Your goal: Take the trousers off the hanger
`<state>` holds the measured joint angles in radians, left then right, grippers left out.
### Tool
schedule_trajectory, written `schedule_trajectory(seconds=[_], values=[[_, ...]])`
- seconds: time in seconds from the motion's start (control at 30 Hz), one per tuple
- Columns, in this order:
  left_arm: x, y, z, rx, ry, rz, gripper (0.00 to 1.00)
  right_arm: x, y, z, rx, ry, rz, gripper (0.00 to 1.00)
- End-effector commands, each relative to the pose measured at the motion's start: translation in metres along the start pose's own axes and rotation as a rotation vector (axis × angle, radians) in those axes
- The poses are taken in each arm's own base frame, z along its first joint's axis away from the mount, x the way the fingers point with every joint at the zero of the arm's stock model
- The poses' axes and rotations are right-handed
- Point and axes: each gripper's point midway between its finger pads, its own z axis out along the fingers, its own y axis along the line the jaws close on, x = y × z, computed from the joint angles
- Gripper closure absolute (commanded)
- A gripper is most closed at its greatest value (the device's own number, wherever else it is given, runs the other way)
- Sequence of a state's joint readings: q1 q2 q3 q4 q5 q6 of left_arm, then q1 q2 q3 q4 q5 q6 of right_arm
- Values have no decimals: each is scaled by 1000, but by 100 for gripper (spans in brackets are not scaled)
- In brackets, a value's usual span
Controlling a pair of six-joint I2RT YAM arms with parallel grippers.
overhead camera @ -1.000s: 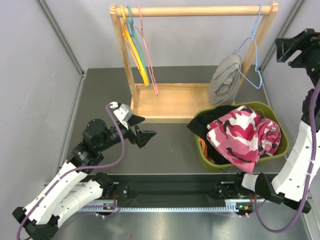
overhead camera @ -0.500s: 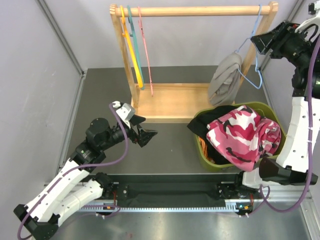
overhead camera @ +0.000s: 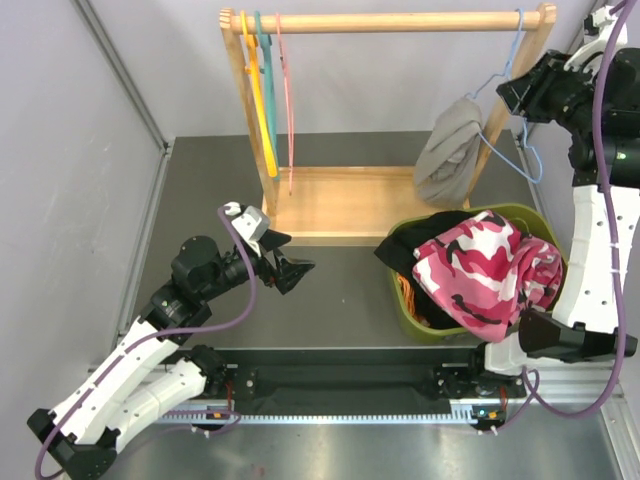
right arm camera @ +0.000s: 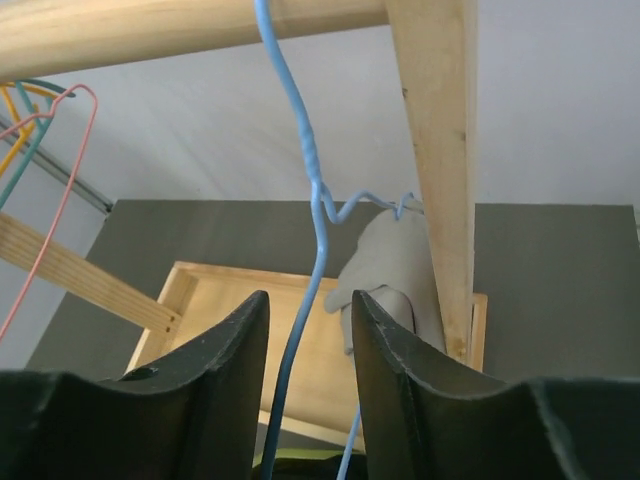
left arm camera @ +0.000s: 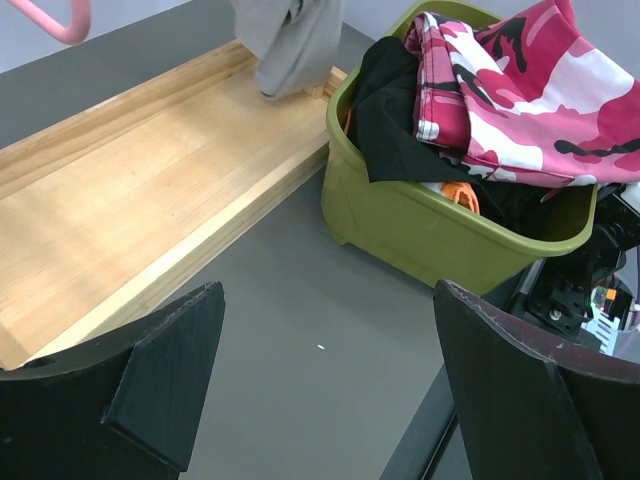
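Right arm raised high, right claw (right arm camera: 309, 312) narrowly open astride blue hanger (right arm camera: 309, 156); grey trousers (overhead camera: 448, 155) hang vertical. Left claw (left arm camera: 328, 330) wide.

The top external camera looks steeply down from above and behind the near edge, taking in the whole dark grey table (overhead camera: 340, 290) and the pale wooden clothes rack (overhead camera: 400, 20) at the top of the frame. The left wrist camera sits low and close over that table, facing the olive-green plastic tub (left arm camera: 420, 230) at right. The right wrist camera sits high, close behind the thin blue wire hanger (right arm camera: 310, 155) at centre, looking down past the rack. All three views share the limp grey cloth garment (overhead camera: 450, 155).
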<state>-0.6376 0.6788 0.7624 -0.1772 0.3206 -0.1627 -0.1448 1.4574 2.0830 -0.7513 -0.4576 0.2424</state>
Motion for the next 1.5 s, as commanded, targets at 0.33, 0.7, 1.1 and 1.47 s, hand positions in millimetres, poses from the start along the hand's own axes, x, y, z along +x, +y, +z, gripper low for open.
schedule_trajectory(seconds=[0.33, 0.7, 1.1, 1.47], values=[[-17, -6, -2, 25, -64, 9, 10, 17, -25, 11, 82, 69, -76, 100], [-32, -22, 12, 118, -50, -35, 11, -50, 43, -8, -193, -131, -203, 100], [-45, -24, 12, 118, -76, -23, 11, -73, 96, -35, -432, -247, -198, 100], [-70, -19, 5, 65, -145, 49, 11, -11, 121, -51, -595, -155, -213, 100]])
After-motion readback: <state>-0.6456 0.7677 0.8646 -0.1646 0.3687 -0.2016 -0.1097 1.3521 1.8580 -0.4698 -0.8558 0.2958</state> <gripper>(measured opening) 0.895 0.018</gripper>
